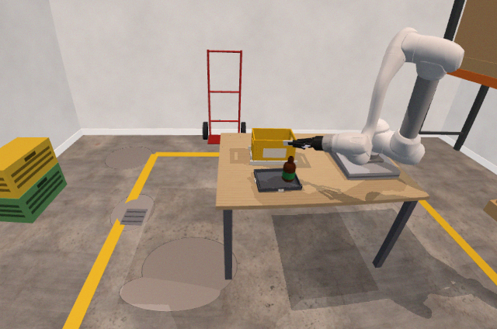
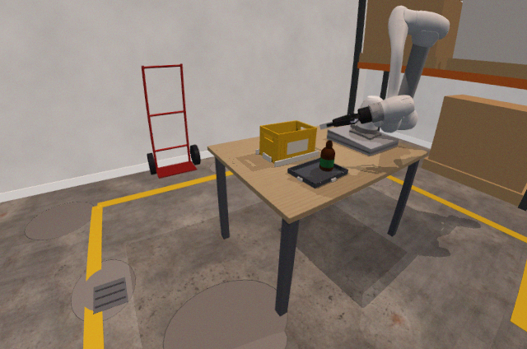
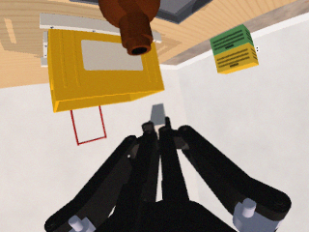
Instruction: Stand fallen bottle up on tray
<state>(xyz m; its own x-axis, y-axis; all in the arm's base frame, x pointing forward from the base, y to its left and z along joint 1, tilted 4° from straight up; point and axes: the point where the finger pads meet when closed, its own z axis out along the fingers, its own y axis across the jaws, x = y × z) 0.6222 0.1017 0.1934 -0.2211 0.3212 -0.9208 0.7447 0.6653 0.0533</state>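
A brown bottle with a green label stands upright on the dark tray, near its right edge. My gripper is shut and empty. It points sideways, level with the crate's top, above and behind the bottle, apart from it. The yellow crate stands just behind the tray.
The arm's grey base plate sits at the table's right rear. The wooden table carries all of it. A red hand truck stands by the wall; stacked yellow and green crates are far left.
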